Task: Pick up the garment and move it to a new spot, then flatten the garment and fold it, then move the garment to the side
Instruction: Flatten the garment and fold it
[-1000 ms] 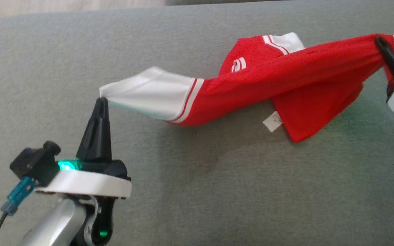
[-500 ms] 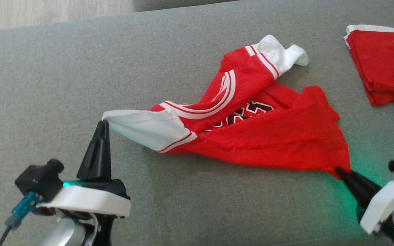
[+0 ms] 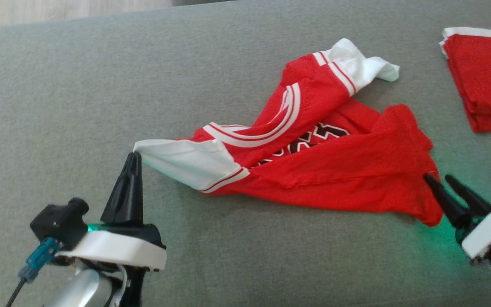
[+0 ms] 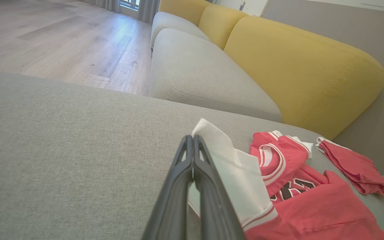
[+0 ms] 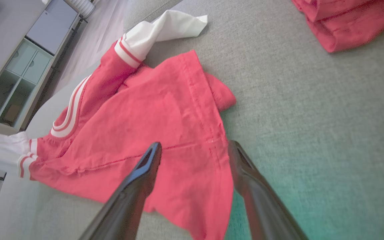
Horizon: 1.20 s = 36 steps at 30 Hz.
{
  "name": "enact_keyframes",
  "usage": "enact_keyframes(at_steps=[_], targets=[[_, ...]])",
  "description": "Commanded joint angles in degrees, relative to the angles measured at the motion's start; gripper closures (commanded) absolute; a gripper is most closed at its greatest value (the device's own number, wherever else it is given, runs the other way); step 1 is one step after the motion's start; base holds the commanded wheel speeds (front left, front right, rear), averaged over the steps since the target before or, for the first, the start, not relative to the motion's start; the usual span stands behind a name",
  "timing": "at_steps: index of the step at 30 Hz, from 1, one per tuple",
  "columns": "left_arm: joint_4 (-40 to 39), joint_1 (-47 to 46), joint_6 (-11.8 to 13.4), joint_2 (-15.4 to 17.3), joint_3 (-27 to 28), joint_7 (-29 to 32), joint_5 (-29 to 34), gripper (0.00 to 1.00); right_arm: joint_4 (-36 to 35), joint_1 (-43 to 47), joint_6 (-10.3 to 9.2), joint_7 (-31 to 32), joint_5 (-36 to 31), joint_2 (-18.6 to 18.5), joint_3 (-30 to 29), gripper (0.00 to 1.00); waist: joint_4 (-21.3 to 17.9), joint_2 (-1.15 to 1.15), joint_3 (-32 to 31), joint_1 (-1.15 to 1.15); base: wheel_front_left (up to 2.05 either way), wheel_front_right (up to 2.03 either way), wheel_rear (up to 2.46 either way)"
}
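Grey woven sofa cushion (image 3: 79,85) carries everything. Red short-sleeved jersey with white sleeves and striped trim (image 3: 335,170) lies crumpled mid-cushion, black lettering partly showing. 1 white sleeve (image 3: 186,160) is stretched out toward the robot's left. Second red garment, folded, white along 1 edge (image 3: 484,85), sits well apart at the far right. Left end effector (image 3: 134,155): 2 dark fingers clenched on that sleeve's tip. Right end effector (image 3: 437,177): fingers spread, straddling the jersey's red hem corner, gripping nothing.
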Motion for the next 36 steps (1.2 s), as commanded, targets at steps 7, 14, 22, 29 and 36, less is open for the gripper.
enact_keyframes(at_steps=[7, 14, 22, 29, 36], targets=[[0.00, -4.18, -1.52, -0.44, 1.11, -0.99, 0.72, 1.00, 4.28, -4.77, 0.39, 0.81, 4.34, -3.41, 0.98, 0.00, 2.74, 0.00, 1.18, 0.00, 0.00, 0.00, 0.00], [0.66, -4.48, -1.88, -0.55, 0.83, -1.12, 0.79, 1.00, 6.56, -6.20, 0.39, 1.00, 7.54, -4.38, 4.07, 0.00, 3.67, 0.00, 1.50, 0.00, 0.00, 0.00, 0.00], [0.70, -4.20, -1.55, -0.05, 0.86, -1.04, 0.86, 1.00, 5.53, -5.82, 0.39, -2.29, 9.69, -6.57, 7.01, 1.00, 3.27, 0.00, 0.44, 0.00, 0.00, 0.00, 0.00], [-0.02, -4.72, -1.72, 0.52, 1.81, -2.26, 1.50, 1.00, 2.04, -4.92, 0.39, -5.23, 10.76, -10.34, 7.26, 1.00, 2.44, 0.00, -1.93, 0.00, 0.00, 0.00, 0.00], [-3.32, -6.71, -2.83, 2.45, 5.69, -3.28, 0.61, 1.00, -4.42, -4.13, 0.39, -7.18, 13.04, -14.94, 4.44, 1.00, 1.32, 0.00, -6.13, 0.00, 0.00, 0.00, 0.00]])
